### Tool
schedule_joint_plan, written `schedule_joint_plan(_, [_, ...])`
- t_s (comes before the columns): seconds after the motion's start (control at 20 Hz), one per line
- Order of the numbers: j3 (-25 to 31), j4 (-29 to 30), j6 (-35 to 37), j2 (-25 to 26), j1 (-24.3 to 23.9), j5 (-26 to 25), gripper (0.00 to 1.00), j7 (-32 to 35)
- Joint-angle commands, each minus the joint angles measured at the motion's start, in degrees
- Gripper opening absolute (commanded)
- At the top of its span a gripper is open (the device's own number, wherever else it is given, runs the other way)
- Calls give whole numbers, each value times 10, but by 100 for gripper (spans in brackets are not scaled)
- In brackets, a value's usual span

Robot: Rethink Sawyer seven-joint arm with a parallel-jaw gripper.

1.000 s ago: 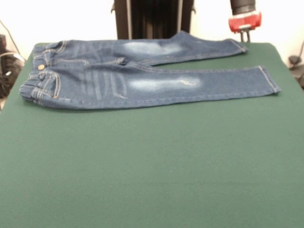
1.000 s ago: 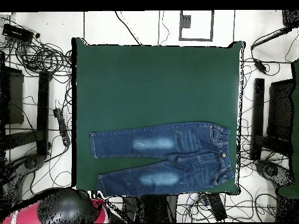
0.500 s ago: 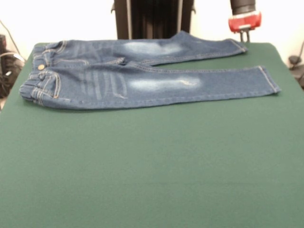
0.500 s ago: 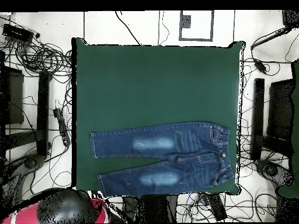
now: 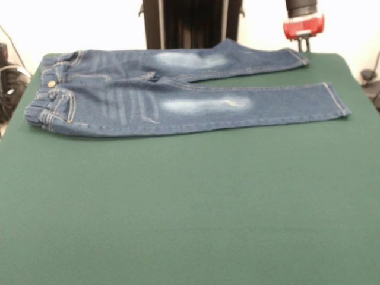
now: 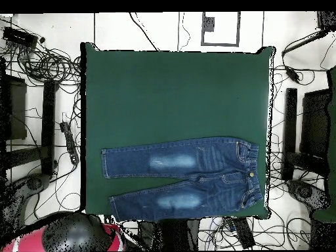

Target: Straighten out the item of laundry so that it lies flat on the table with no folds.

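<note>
The small blue denim jeans (image 5: 178, 92) lie spread on the dark green table (image 5: 190, 208) along its far side. The waistband is at the left and both legs run to the right, slightly apart. The waistband end looks a little bunched. In the overhead view the jeans (image 6: 184, 176) lie near the bottom edge of the table (image 6: 177, 92). My gripper (image 5: 305, 43) hangs from its red wrist at the top right, just above the far leg's cuff and apart from it. It holds nothing that I can see.
The black pedestal (image 5: 190, 24) stands behind the table's far edge. In the overhead view the red and black arm (image 6: 65, 233) sits off the table's bottom left corner. Cables and stands (image 6: 39, 98) surround the table on the floor.
My gripper has barely moved at the top right. The jeans have not moved.
</note>
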Motion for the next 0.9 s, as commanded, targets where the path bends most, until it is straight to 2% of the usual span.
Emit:
schedule_joint_plan(0.05, [-24,92,114,104,17,-12,0,85])
schedule_joint_plan(0.5, [-28,109,125,90,4,-26,0,84])
schedule_joint_plan(0.9, [-34,148,142,36,14,-19,0,56])
